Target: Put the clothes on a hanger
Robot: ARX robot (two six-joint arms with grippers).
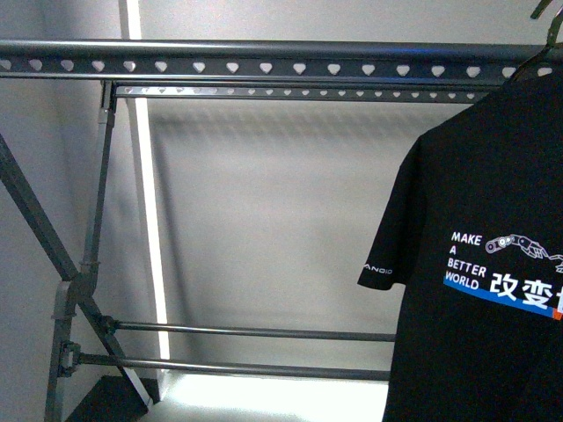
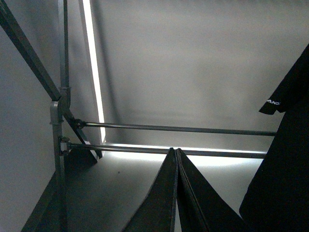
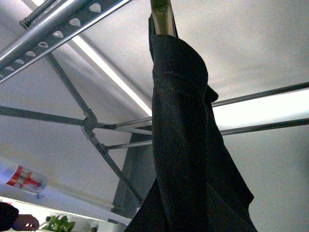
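The black T-shirt [image 1: 493, 264] printed MAKE A BETTER WORLD hangs at the right of the front view, on a small hanger whose hook [image 1: 547, 18] rises just above the rack's top rail [image 1: 264, 67], a dark grey bar with heart-shaped holes. In the right wrist view the shirt [image 3: 188, 145] drapes down over my right gripper, which is shut on the cloth; its fingers are hidden by the fabric. A wooden hanger part [image 3: 161, 17] shows at the collar. My left gripper [image 2: 175, 154] is shut and empty, low in front of the rack's lower bars; the shirt's sleeve [image 2: 289, 92] hangs beside it.
The rack's lower cross bars [image 1: 255, 332] and slanted side struts [image 1: 53, 246] stand in front of a grey wall. A bright light strip [image 1: 151, 220] runs down the wall. The top rail also shows in the right wrist view [image 3: 58, 34].
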